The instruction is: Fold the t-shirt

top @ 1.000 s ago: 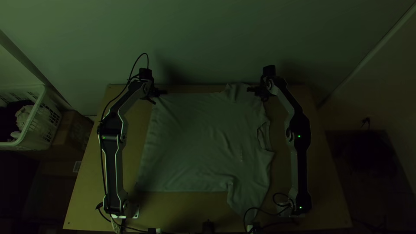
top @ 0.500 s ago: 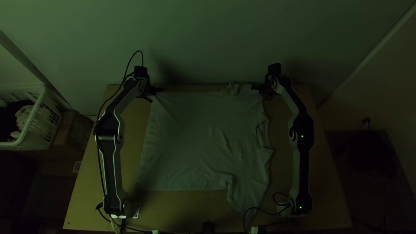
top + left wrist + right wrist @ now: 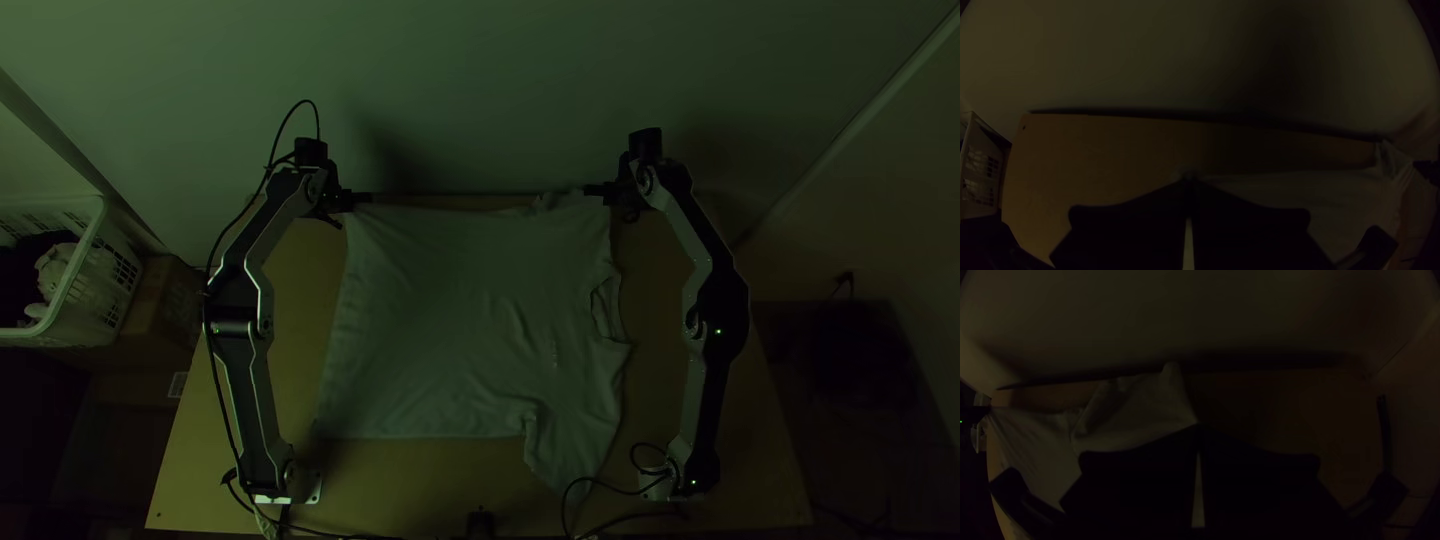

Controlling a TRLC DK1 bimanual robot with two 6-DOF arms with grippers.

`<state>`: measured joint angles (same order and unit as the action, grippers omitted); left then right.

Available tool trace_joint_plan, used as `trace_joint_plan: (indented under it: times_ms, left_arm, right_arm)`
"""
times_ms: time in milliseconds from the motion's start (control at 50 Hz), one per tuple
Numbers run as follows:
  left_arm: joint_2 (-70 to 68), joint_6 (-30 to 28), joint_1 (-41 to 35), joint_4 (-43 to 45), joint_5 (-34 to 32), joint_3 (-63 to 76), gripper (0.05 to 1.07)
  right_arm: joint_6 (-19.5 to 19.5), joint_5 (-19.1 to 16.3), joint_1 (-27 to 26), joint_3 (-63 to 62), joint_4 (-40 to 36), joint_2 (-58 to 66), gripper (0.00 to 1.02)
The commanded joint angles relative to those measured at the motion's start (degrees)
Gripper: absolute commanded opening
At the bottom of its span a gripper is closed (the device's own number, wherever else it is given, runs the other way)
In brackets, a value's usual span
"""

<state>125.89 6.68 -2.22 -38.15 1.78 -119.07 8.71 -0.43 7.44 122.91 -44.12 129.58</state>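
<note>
t-shirt (image 3: 470, 320) lies spread; left claw (image 3: 360, 199), right claw (image 3: 597, 191) grip its far edge

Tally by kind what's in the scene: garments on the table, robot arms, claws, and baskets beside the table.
Garments on the table: 1, the T-shirt
Robot arms: 2, left arm and right arm
Claws: 2, left claw and right claw, each closed on the T-shirt
Baskets beside the table: 1, the white basket
Total: 6
</note>
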Motion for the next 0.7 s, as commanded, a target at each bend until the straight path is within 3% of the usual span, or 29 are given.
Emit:
trace_joint_plan:
  times_ms: [0,680]
  left_arm:
    - [-6.0,0.0,1.4,-0.5,-1.3,3.7,0.08]
    - [-22.2,-1.8,2.0,8.7,-1.9,31.0,0.08]
  right_arm:
    - [-1.2,1.0,-0.1,-3.9,-0.4,-3.8,0.02]
    - [-4.1,1.0,0.0,-30.5,4.1,-22.5,0.02]
